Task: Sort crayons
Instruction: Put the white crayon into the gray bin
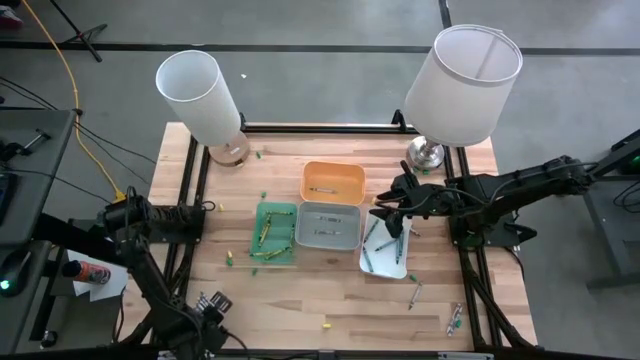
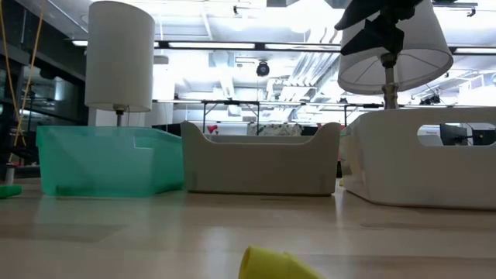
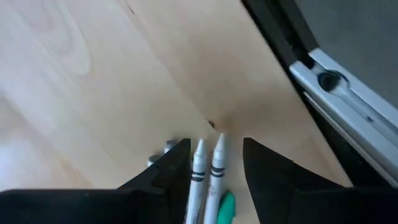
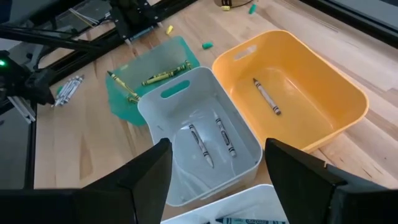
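My left gripper (image 1: 208, 303) stands near the table's near left corner, pointing down. Its two fingers are on either side of two grey-white crayons (image 3: 208, 167) that lie side by side on the wood, with a gap still showing beside them. A small green bit lies just beside the pair. My right gripper (image 4: 217, 186) hangs open over the white tray (image 4: 199, 143), holding nothing. The grey tray holds two crayons, the orange tray (image 1: 334, 182) one, and the green tray (image 1: 275, 232) several. The white tray (image 1: 385, 255) holds teal ones.
Loose crayons lie at the near right (image 1: 413, 292) (image 1: 455, 320), and a yellow plastic bit lies near the front edge. Small green bits (image 1: 228, 258) lie left of the green tray. Two lamps (image 1: 200, 95) (image 1: 462, 85) stand at the far corners. A metal frame rail (image 3: 348, 99) runs close by my left gripper.
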`<action>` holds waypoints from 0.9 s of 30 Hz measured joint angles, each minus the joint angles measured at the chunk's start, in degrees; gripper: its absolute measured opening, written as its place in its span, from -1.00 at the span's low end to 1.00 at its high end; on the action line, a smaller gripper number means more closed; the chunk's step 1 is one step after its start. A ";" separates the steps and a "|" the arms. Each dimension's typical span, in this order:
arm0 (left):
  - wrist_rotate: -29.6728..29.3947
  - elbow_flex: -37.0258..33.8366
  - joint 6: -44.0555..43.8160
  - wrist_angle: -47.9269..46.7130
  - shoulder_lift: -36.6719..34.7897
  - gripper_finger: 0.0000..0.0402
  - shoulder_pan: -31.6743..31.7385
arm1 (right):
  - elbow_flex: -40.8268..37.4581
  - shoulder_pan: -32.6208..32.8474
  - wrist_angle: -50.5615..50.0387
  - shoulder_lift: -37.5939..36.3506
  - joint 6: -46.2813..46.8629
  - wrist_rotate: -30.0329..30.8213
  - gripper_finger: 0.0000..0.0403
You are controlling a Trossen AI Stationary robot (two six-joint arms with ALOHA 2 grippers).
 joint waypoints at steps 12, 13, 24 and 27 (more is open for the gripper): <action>3.55 -3.47 -1.46 2.50 0.02 -0.35 0.02 | 0.00 0.00 0.01 0.00 0.00 0.00 0.24; 3.56 -3.72 -1.43 2.79 -0.01 -0.35 0.02 | 0.00 0.00 0.00 0.00 0.00 -0.02 0.24; 2.04 -4.31 4.12 2.22 -0.09 -0.35 1.50 | 0.00 0.00 -0.04 0.00 -0.09 -0.02 0.24; 1.64 -4.31 6.52 1.70 -0.09 -0.35 3.30 | 0.00 0.00 -0.05 0.00 -0.15 -0.01 0.24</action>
